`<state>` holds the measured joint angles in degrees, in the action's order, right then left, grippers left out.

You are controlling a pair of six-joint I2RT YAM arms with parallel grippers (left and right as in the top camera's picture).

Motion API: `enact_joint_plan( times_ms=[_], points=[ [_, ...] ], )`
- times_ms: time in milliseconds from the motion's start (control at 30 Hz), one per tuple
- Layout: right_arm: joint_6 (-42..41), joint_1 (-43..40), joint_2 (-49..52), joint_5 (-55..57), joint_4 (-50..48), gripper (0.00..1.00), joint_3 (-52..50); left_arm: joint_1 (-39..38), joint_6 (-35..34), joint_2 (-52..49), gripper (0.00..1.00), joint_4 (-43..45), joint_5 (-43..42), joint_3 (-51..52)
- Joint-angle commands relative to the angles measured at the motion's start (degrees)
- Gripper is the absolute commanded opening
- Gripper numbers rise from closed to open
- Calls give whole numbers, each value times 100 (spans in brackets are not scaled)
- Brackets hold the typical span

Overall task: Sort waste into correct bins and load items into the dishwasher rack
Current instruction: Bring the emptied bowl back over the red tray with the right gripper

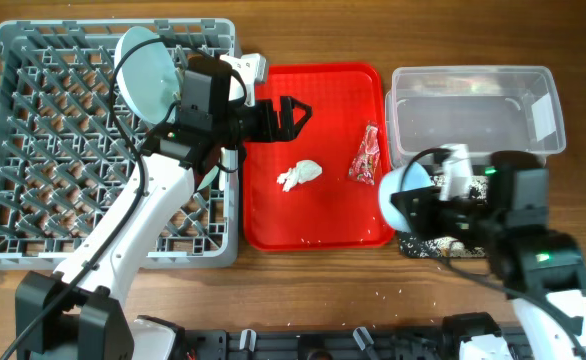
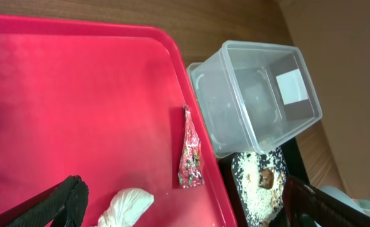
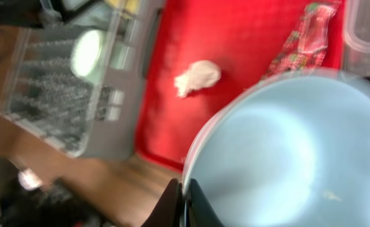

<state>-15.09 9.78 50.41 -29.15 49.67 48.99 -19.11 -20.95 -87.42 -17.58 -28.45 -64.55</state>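
L wrist cam caught whitish rice w/ brown scraps (image 2: pixel 259 184) in the shallow black plastic tray (image 2: pixel 293 167); overhead, the R arm hid most of it. Left gripper (image 1: pixel 293 113) gaped empty above the flat red tray (image 1: pixel 313 220). Right gripper (image 3: pixel 184 197) clenched the pale blue round bowl (image 3: pixel 286 157) by its rim, at that tray's right edge.

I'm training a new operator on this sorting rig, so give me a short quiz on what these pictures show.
1. True or false: the crumpled tissue and the red wrapper both lie on the red tray.
2. What does the right hand grip? A) the crumpled tissue B) the pale blue bowl C) the red wrapper
3. Fill in: the pale blue plate stands in the grey ____.
Key: 1 true; 2 B; 3 rack.
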Motion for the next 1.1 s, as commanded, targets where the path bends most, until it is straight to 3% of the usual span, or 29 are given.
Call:
enact_joint_plan(
  times_ms=[0, 133, 267, 500, 567, 700, 767, 900, 967, 1067],
  points=[
    [-1718, 1040, 219, 2981, 55, 4, 48, -7, -52, 94, 100, 11, -63, 4],
    [-1939, 1652, 732, 3386, -262, 4, 48, -7, -55, 94, 100, 11, -63, 4],
    [-1943, 2804, 1578, 6395, -293, 4, 50, -7, -55, 94, 100, 11, -63, 4],
    [-1843, 3206, 872, 8312, -315, 4, 127, -7, -55, 94, 100, 11, -63, 4],
    [-1784, 3206, 638, 7886, -400, 4, 127, -7, -52, 94, 100, 11, -63, 4],
    [-1676, 3206, 608, 5836, -651, 4, 125, -7, -52, 94, 100, 11, -63, 4],
    [-1681, 3206, 1045, 3058, -1390, 4, 125, -7, -55, 94, 100, 11, -63, 4],
    [-2374, 3206, 2597, 2723, -1703, 4, 125, -7, -52, 94, 100, 11, -63, 4],
    [-2256, 3204, 3560, 2013, -2393, 4, 125, -7, -55, 94, 100, 11, -63, 4],
    [-2208, 3206, 4070, 1541, -2865, 4, 125, -7, -52, 94, 100, 11, -63, 4]
  ],
)
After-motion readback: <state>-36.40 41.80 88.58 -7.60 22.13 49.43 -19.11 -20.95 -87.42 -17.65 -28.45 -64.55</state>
